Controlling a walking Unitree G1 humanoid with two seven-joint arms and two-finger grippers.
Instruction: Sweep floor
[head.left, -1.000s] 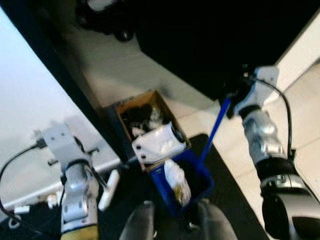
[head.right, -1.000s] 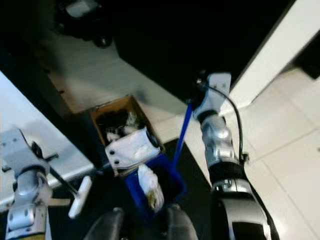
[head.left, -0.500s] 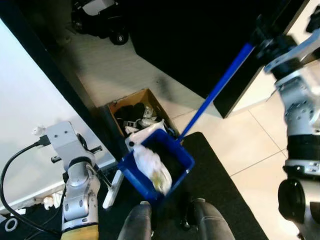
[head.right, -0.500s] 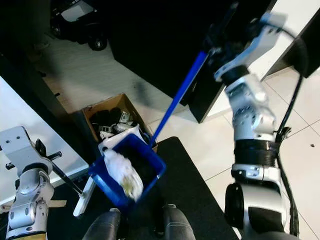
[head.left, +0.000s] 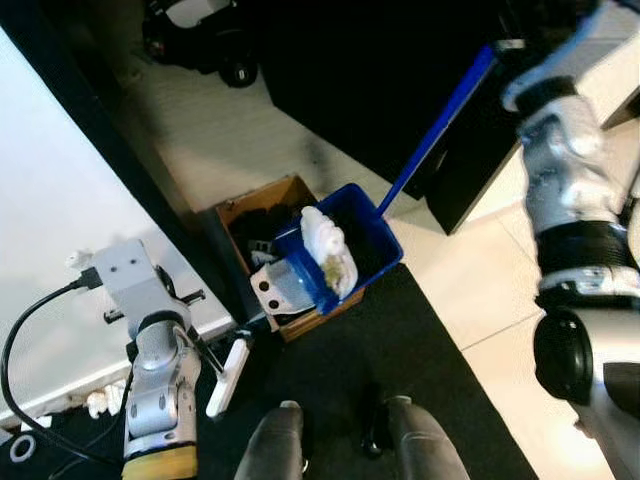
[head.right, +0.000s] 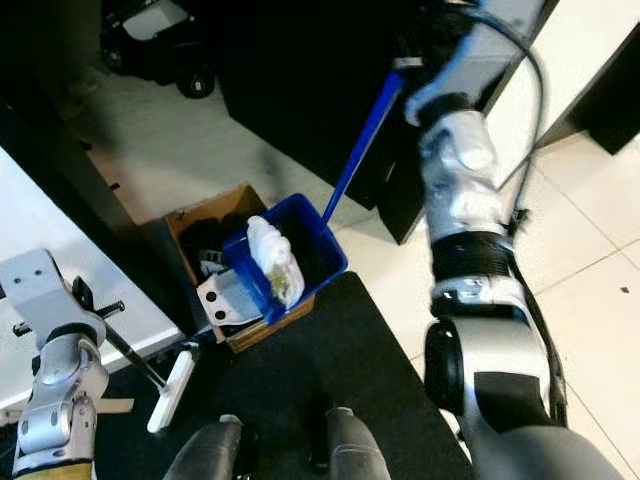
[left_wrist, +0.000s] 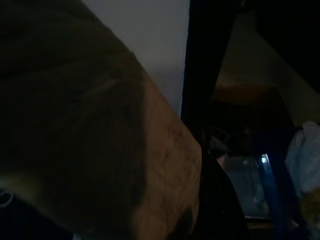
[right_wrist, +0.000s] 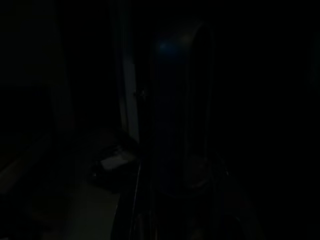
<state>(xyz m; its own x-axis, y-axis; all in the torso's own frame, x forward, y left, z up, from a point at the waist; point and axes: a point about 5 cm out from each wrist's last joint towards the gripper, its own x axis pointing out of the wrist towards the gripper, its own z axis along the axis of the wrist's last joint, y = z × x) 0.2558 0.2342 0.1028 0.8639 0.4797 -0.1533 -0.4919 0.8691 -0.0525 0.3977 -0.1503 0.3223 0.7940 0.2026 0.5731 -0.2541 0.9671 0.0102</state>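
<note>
The right arm (head.right: 470, 215) holds up a long blue handle (head.left: 432, 130), tilting the blue dustpan (head.left: 352, 250) with its white crumpled rubbish (head.left: 328, 248) over the cardboard box (head.left: 262, 222) beside the black mat (head.left: 400, 350). I cannot tell whether the left arm's jaws are open or closed.

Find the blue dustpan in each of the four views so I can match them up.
Left eye view: blue dustpan at centre, tilted over the cardboard box.
Right eye view: left of centre, over the same box.
Left wrist view: its blue edge at the lower right.
Right wrist view: too dark to tell.
Shared landmark: the cardboard box.
</note>
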